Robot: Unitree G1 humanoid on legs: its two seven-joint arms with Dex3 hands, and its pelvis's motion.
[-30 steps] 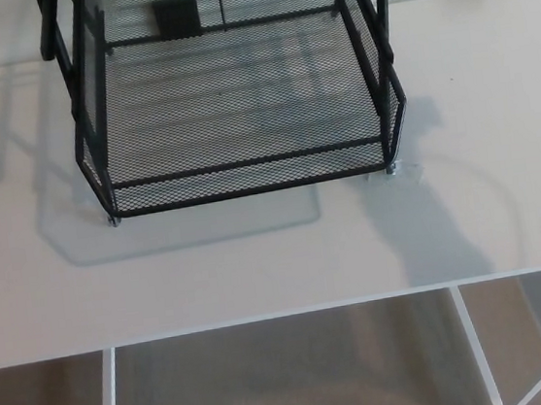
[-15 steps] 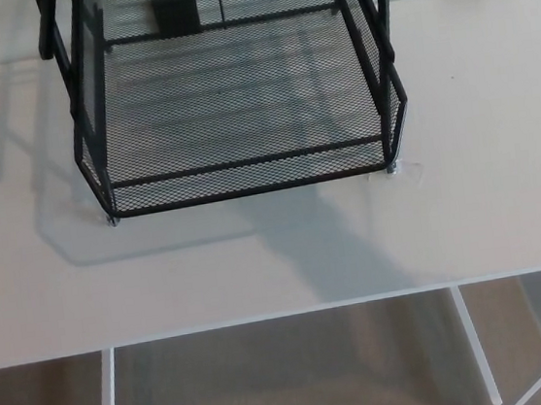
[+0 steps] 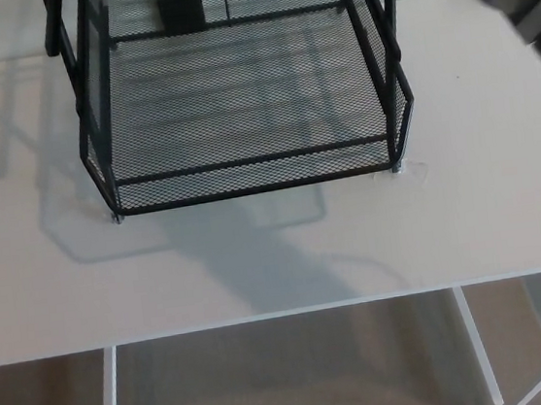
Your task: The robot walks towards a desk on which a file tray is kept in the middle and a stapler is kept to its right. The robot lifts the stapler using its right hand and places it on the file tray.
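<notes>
Dark block [image 3: 180,12] at back of file tray [image 3: 248,176], there earlier too, so not the stapler and not done yet imo; my hands out of frame, can't tell fingers' state.

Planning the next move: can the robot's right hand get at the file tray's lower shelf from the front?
Probably yes. The file tray has only a low front rim, and nothing stands on the desk before it. The right hand is out of view, though, so its start is unknown.
</notes>
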